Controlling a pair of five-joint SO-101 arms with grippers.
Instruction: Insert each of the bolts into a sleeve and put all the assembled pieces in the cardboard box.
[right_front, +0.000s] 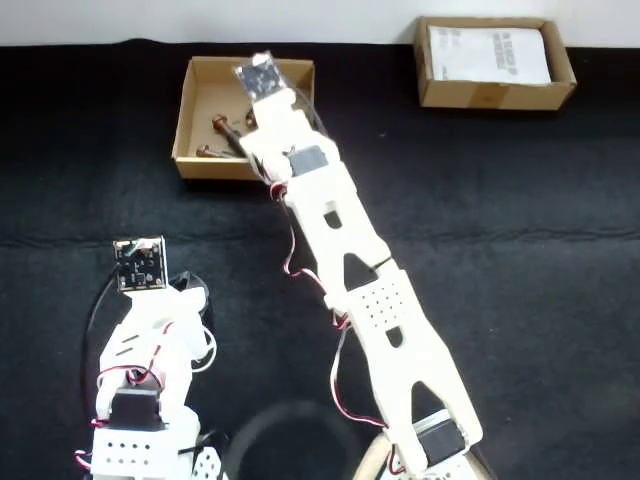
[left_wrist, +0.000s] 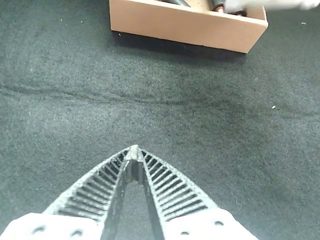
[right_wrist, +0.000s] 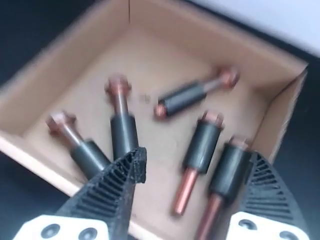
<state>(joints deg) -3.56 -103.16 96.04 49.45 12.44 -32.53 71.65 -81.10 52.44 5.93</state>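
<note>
Your right gripper (right_wrist: 196, 157) over cardboard box (right_front: 186, 110) at far left, jaws apart. Five assembled pieces (right_wrist: 182, 97) lie inside, one close beside one jaw. Your left gripper (left_wrist: 134, 150) near left above table (left_wrist: 240, 130), jaws together.

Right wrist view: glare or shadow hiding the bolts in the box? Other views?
Right wrist view: cardboard box evenly lit inside, soft sheen on the bolts, no harsh glare. Left wrist view: box throws a dark band on the cloth. High view: right arm overhangs the box, covering part of it.
</note>
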